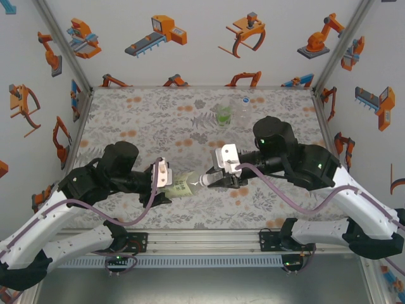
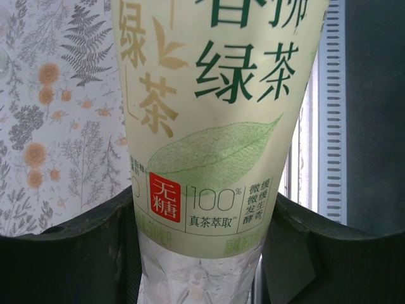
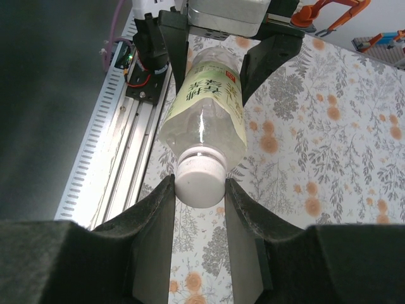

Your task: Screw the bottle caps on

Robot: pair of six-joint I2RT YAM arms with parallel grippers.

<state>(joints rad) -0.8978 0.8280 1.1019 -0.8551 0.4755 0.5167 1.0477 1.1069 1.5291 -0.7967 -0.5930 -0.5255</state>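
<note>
My left fingers (image 1: 163,179) clamp the lower body of the pale yellow-green bottle (image 3: 205,107), held tilted above the desk (image 1: 126,126) with its neck pointing right. My right fingers (image 1: 218,180), nearly shut, pinch the white cap (image 3: 200,180) seated on its mouth, in line with the bottle's long axis.

Premises: robotics laboratory test cell. Evidence: aluminium frame post (image 1: 63,43) and white wall panels (image 1: 202,19) printed with orange robot graphics enclose a floral-patterned table (image 1: 145,120). The left arm (image 1: 57,215) and right arm (image 1: 361,196) are bolted to an extrusion rail (image 1: 202,240) at the near edge.
</note>
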